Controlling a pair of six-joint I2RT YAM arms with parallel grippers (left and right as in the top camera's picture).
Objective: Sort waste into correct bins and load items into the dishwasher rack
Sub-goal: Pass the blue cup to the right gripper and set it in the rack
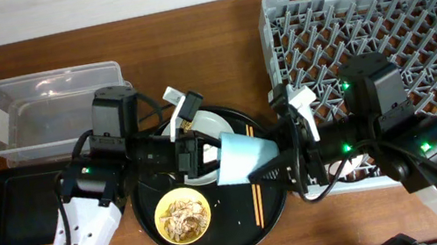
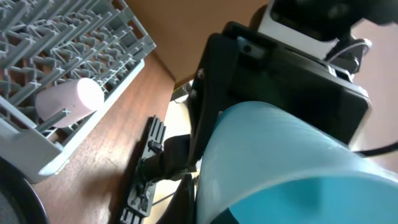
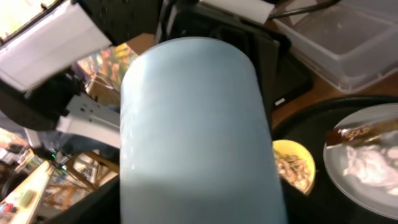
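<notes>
1 blue cup (image 1: 242,158) hangs between the left gripper (image 1: 199,152) and right gripper (image 1: 289,160) above the round tray (image 1: 236,226). It hides both sets of fingers, so I cannot tell which clamps it. 1 pink cup (image 2: 68,99) lies in the rack (image 1: 379,15). On the tray are 1 bowl (image 1: 160,219) of scraps (image 1: 184,214), 2 chopsticks (image 1: 256,203), and 1 plate (image 3: 342,180) with tissue (image 3: 373,165) and 1 wrapper (image 3: 364,132). 1 tub (image 1: 52,110) and 1 flat black tray (image 1: 19,205) sit at left.

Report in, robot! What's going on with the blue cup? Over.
Status: left gripper and right gripper both at light-blue cup over round black tray; grip hidden. Cup not yet in dishwasher rack. Nothing seen blocking.
</notes>
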